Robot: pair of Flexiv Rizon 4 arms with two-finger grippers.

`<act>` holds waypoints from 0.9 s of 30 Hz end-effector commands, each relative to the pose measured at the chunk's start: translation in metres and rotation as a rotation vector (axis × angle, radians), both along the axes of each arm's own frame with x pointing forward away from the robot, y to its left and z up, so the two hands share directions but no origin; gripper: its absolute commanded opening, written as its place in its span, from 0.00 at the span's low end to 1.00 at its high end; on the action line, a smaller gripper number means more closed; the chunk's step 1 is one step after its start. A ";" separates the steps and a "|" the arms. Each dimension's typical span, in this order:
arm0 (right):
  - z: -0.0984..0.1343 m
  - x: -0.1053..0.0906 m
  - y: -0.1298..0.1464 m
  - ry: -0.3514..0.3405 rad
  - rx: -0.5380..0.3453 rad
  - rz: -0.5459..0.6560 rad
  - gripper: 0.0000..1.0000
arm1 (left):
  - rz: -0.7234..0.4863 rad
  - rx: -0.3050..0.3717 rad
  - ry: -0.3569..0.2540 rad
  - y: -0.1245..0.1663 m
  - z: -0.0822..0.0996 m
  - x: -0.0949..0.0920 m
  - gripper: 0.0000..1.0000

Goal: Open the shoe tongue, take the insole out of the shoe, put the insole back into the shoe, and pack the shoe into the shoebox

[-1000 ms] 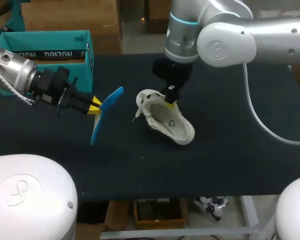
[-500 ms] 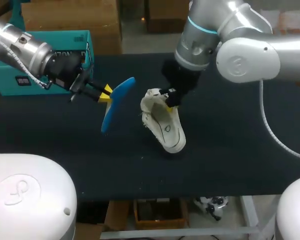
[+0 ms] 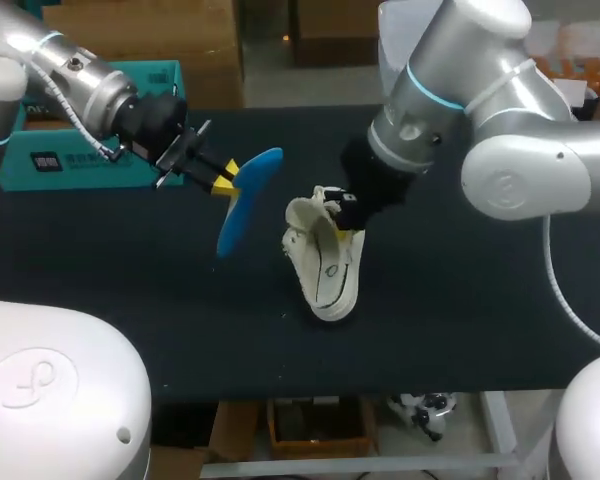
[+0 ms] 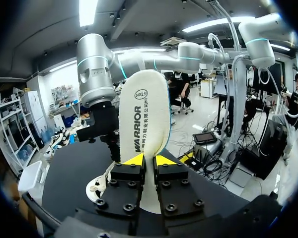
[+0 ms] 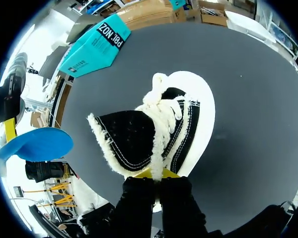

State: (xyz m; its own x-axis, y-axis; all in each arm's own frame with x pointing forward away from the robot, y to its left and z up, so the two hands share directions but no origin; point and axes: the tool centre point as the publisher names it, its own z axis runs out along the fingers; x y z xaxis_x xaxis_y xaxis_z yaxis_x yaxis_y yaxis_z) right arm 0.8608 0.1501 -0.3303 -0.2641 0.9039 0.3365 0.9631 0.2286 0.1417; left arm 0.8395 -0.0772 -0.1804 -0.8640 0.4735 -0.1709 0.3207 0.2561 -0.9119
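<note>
Your left pincer (image 3: 223, 179) is clenched on the flat blue-backed foam insole (image 3: 244, 198); your right pincer (image 3: 346, 211) grasps the white lace-up shoe (image 3: 325, 265) below it.

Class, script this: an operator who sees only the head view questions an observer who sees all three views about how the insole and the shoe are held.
Operator: Is the insole truly clamped?
Observer: Yes; the left wrist view shows the yellow tips of the left claw pressing the insole from both sides.
Operator: And the shoe?
Observer: The right wrist view shows the right claw pinching a fluffy white strip of the shoe, beside its black outer canvas.
</note>
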 end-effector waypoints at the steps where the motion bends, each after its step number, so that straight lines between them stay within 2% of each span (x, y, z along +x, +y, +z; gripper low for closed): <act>1: -0.006 -0.009 -0.005 -0.192 0.078 -0.085 0.00 | -0.070 0.006 0.021 -0.004 -0.004 0.006 0.00; 10: -0.012 -0.014 -0.013 -0.211 0.124 -0.082 0.00 | -0.095 0.005 0.027 -0.013 -0.004 0.002 0.00; 17: -0.001 -0.009 -0.012 -0.287 0.163 0.015 0.00 | -0.086 0.005 0.024 -0.013 -0.002 -0.003 0.00; 27: -0.003 0.005 -0.013 -0.257 0.203 0.109 0.00 | -0.055 0.001 0.022 -0.005 0.000 -0.008 0.00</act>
State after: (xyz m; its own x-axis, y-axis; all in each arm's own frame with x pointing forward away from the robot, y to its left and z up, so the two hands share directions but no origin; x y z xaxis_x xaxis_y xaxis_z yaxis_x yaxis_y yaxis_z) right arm 0.8621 0.1414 -0.3288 -0.4425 0.8042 0.3968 0.8662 0.2688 0.4212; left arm 0.8373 -0.0842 -0.1806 -0.8322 0.5352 -0.1450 0.3127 0.2370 -0.9198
